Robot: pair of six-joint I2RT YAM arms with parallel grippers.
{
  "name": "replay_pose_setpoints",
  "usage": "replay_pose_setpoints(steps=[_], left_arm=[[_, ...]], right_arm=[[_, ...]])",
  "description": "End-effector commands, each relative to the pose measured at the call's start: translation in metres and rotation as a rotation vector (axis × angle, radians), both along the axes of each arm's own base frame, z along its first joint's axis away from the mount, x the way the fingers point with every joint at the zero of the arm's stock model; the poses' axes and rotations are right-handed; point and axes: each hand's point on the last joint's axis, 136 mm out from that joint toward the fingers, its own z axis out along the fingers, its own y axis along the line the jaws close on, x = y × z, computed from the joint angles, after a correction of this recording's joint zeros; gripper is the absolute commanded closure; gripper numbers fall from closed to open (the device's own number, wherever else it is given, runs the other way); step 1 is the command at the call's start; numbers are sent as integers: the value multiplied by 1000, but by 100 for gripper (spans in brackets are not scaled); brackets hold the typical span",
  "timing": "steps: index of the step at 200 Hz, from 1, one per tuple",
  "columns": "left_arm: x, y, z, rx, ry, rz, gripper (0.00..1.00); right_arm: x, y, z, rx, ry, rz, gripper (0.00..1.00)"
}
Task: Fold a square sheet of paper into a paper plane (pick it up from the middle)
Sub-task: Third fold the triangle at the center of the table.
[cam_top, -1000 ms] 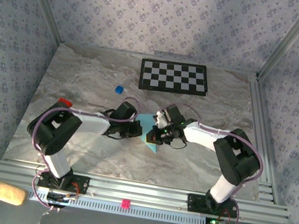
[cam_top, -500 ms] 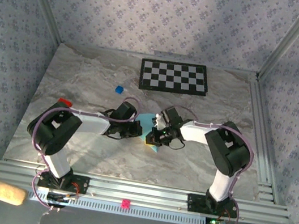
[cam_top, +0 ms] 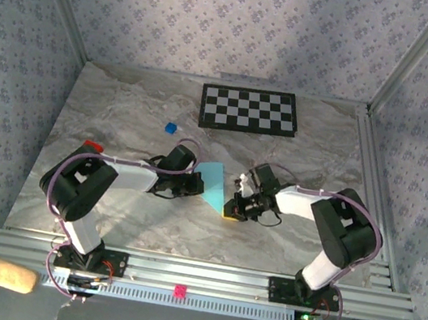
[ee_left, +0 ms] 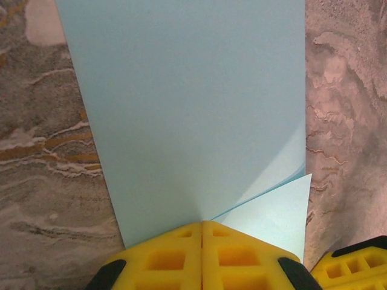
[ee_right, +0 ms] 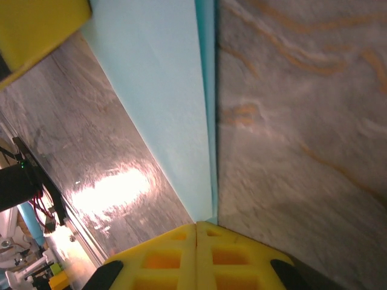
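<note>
2 paper (ee_left: 193, 109) layers, left-wrist view

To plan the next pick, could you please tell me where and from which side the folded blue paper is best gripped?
Probably midway along the long layered edge of the paper, coming in low from the side of the right arm. It seems to lie flat as a narrow wedge, so only an edge offers anything to close on.

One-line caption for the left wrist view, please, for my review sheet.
Left gripper pinched shut on the folded light-blue paper, with the marbled table behind it.
</note>
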Motion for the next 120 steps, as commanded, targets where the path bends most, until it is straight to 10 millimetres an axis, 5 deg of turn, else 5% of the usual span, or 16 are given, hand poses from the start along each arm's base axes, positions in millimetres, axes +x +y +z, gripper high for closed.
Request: replay_pose_setpoints(steps=[1, 65, 120], left_arm=[[-12, 19, -27, 92, 73, 15, 93], [-14, 7, -5, 32, 42, 97, 91], [-4, 16, 33, 53, -77, 153, 67]], right_arm=[[-8, -13, 4, -11, 11, -8, 94], [36, -27, 31, -109, -184, -126, 81], [57, -5, 31, -128, -215, -86, 67]])
